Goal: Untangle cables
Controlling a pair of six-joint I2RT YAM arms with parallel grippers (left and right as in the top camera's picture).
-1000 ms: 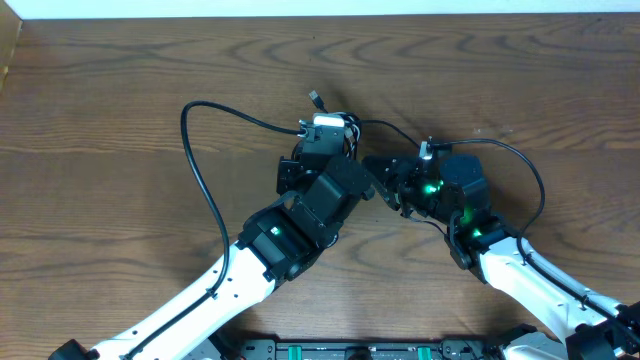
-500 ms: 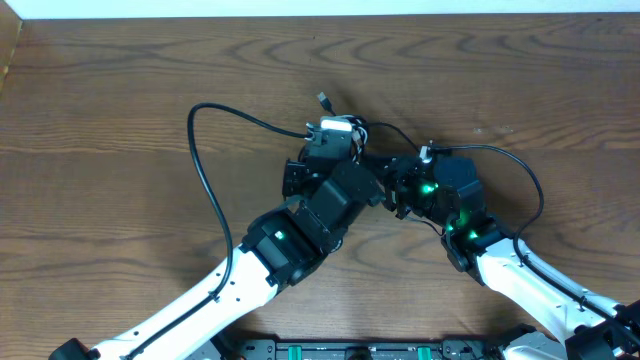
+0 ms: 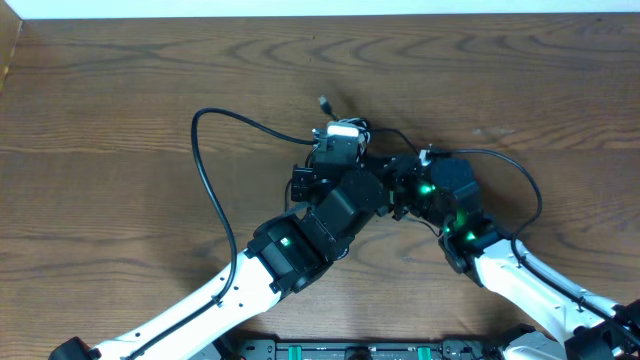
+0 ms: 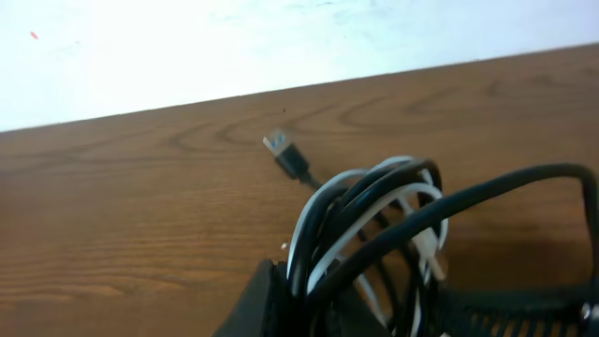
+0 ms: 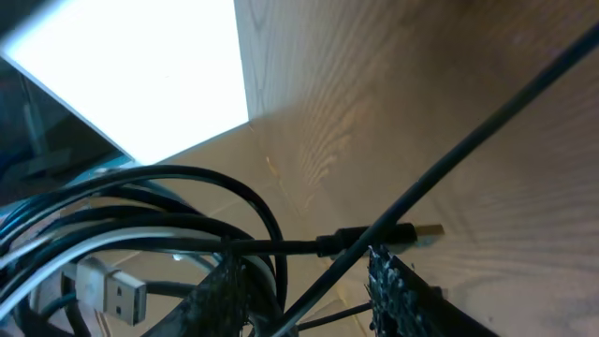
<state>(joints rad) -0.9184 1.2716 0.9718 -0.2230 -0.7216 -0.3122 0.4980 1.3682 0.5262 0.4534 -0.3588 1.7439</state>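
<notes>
The left arm (image 3: 205, 305) and the right arm (image 3: 520, 275) are each showing a glossy white tubular link giving way to boxy matte-black joint housings, with small green lights (image 3: 428, 188) glowing on them, a thick black wire (image 3: 207, 190) looping out alongside, and the right gripper (image 5: 304, 267) ending in rough-textured black fingers (image 5: 398, 290).

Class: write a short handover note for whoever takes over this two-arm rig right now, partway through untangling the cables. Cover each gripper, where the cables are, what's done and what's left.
Left gripper: shut on the cables, gripping the clump low down.
Right gripper: open, with black strands crossing between its fingers but none gripped.
Cables: black and white ones are looped together in one clump between the two grippers, over the middle of the table. One black plug sticks out toward the far edge.
Done: nothing separated yet.
Left: draw each cable out of the clump and lay them apart.
</notes>
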